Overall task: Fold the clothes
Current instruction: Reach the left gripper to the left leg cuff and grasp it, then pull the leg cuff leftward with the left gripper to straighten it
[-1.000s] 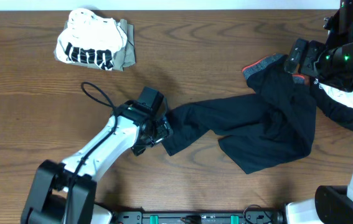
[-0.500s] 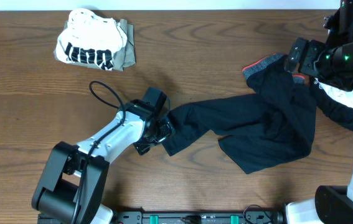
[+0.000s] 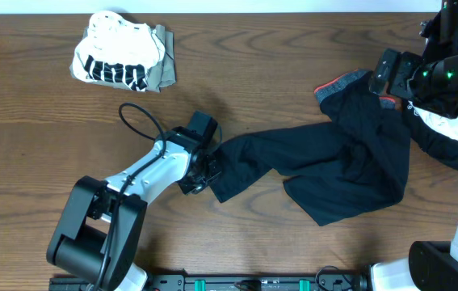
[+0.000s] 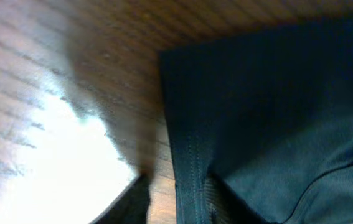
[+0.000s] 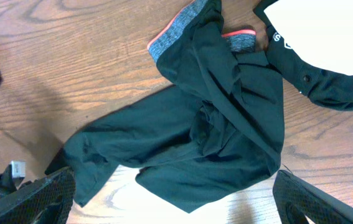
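The left arm's lower links and its looped cable have swung toward 3 o'clock since the earlier overhead frame, while the left gripper [image 3: 203,174] has stayed at the trouser cuff and the cloth itself has not shifted.

The task looks to be in its early-to-middle part. At 11 o'clock on the bench [image 3: 35,145], the white black-printed top [image 3: 115,56] sits bundled on the olive piece [image 3: 164,66], seemingly done. The black trousers [image 3: 325,174] are still unfolded, and a black-and-white garment [image 3: 439,133] waits at 3 o'clock.

The trousers sprawl from 2 o'clock toward the centre. The grey waistband [image 3: 346,83], edged red-orange, is rumpled at the top. One leg is drawn out long toward 9 o'clock and the other is bunched and creased below.

The left wrist view shows the stitched cuff hem close up, but whether that gripper pinches it cannot be told. The right gripper [image 3: 386,74] hovers over the waistband with its fingers spread wide, holding nothing.
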